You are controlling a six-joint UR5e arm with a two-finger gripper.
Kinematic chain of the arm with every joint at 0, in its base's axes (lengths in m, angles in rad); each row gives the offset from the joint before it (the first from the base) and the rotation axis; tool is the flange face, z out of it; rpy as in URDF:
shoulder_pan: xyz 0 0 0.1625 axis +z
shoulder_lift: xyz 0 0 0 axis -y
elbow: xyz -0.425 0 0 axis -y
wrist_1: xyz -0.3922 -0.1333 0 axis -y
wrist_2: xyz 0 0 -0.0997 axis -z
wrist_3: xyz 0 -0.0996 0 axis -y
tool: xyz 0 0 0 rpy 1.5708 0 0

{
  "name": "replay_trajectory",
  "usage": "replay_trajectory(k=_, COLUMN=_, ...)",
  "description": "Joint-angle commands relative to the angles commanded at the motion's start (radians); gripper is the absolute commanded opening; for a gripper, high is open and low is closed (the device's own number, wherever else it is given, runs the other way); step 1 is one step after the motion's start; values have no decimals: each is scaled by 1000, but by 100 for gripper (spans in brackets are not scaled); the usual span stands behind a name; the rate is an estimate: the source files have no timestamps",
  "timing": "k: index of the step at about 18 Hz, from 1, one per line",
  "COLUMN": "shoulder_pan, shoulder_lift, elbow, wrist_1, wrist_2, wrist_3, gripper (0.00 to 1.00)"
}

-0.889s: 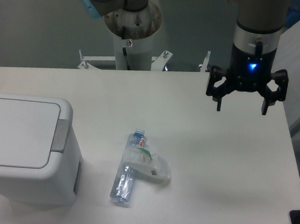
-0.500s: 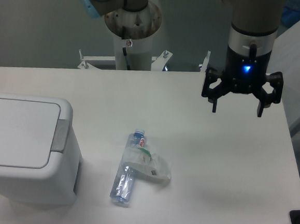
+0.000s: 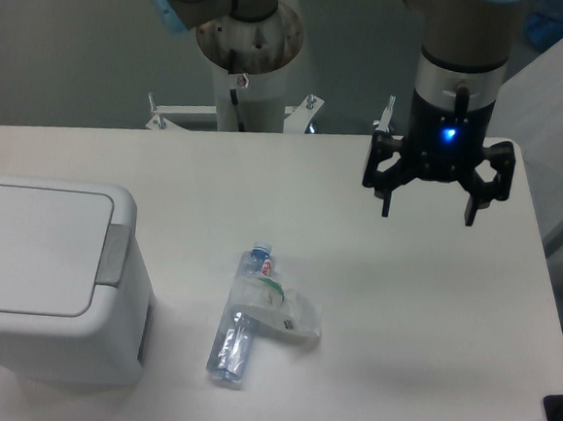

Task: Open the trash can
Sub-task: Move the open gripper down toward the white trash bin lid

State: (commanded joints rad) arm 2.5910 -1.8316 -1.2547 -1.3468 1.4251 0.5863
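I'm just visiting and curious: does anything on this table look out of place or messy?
Yes. A clear plastic bottle with a blue cap lies on its side on the table, looking crumpled, a plastic wrapper lying against it. The trash can beside it is shut. The open gripper hangs far from both.

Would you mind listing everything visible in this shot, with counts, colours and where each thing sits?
trash can: one, white, lid shut, grey tab on its right rim, at the table's left edge.
bottle: one, clear with a blue cap, lying on its side mid-table, right of the trash can.
crumpled wrapper: one, clear and white, lying against the bottle.
table: one, white, under everything.
dark object: one, black, at the lower right frame edge, cut off.
robot base: one, grey-white column behind the table.
gripper: one, black with a blue light, open, hanging above the table's right side, holding nothing.
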Motion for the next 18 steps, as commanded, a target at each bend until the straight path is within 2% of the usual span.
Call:
replay_trajectory(k=5, shoulder_pan=-61, shoulder_lift=-14, elbow=-3, wrist_1=26, wrist_2=-11, wrist_3=-153, gripper=100)
replay_trajectory(k=8, shoulder_pan=-89, shoulder_lift=-12, elbow=-5, wrist_1=83, wrist_2=-98, wrist_3=-303, gripper=100)
replay_trajectory(k=10, shoulder_pan=-92, shoulder_lift=-9, elbow=-14, wrist_1=86, wrist_2=-168, wrist_3=-397, gripper=100)
replay_trajectory(k=12, shoulder_pan=-112, shoulder_lift=-20, elbow=-28, wrist_1=90, wrist_2=-184, wrist_3=-465, gripper=100)
replay_trajectory(k=18, shoulder_pan=-193, shoulder_lift=-23, elbow=-40, wrist_1=94, wrist_2=-183, wrist_3=-477, gripper=100)
